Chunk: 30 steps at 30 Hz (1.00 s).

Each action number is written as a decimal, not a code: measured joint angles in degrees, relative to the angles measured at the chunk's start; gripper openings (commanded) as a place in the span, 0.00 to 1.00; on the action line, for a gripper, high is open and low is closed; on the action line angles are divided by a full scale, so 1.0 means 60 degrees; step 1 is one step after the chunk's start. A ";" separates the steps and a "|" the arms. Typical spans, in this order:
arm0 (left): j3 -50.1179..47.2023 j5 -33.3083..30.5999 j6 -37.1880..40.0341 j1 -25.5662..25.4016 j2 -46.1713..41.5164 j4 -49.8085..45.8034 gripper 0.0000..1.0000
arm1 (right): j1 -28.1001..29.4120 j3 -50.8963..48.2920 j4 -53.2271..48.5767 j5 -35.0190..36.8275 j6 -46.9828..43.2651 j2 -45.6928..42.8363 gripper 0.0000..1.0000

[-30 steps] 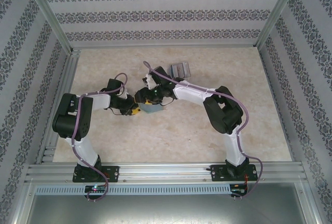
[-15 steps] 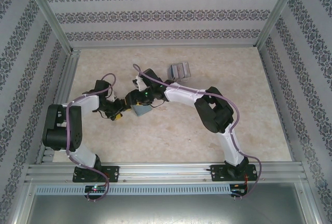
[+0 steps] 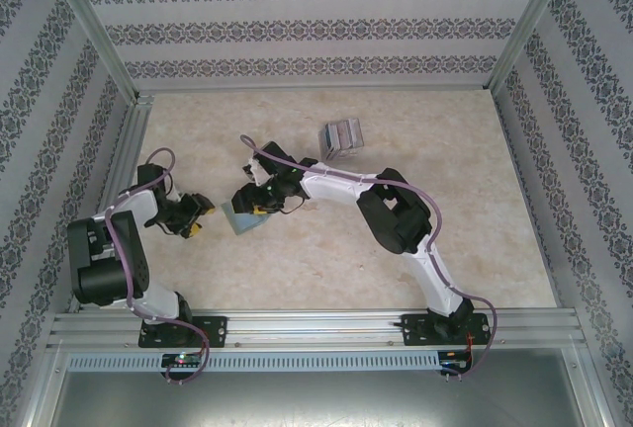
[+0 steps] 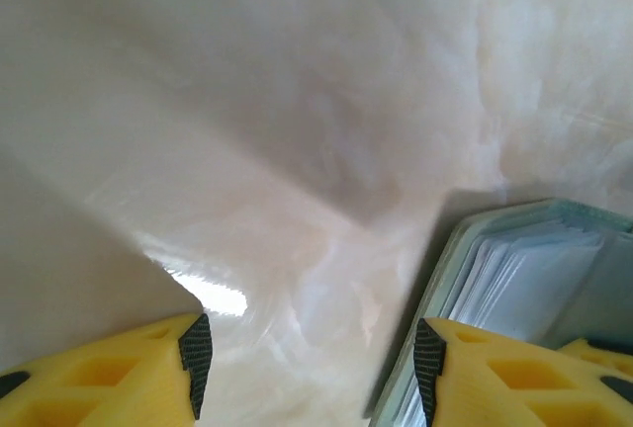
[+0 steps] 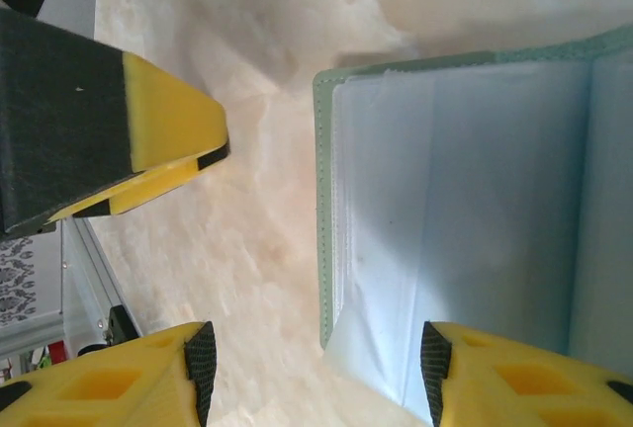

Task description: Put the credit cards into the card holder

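The card holder lies opened on the table left of centre, its grey-green rim and clear sleeves facing up. My right gripper hovers over it, open, with the holder's left edge below the gap and one finger over the sleeves. To the holder's left, my left gripper is open, nothing but bare table between its fingers and the holder just past its right finger. The credit cards rest as a small silvery bundle farther back, apart from both grippers.
Aluminium rails frame the table, with patterned walls on three sides. One finger of the left gripper shows in the right wrist view, close to the holder's left edge. Free tabletop lies to the right and front.
The left gripper has opened and drawn back to the left, away from the holder. The right gripper and the holder have shifted left and slightly nearer.
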 measured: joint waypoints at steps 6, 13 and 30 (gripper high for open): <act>-0.0178 0.0197 -0.0273 -0.0062 -0.0430 0.0124 0.55 | -0.0044 0.0237 -0.1275 0.1249 -0.0954 -0.0047 0.60; 0.0149 0.0226 -0.0350 -0.0801 -0.0262 0.0142 0.53 | 0.0022 0.0914 -0.2488 0.2455 -0.2106 -0.0047 0.67; 0.0667 0.0273 -0.0495 -0.1355 0.0922 0.0597 0.52 | 0.0998 0.1351 -0.2980 0.4776 -0.4648 0.0444 0.67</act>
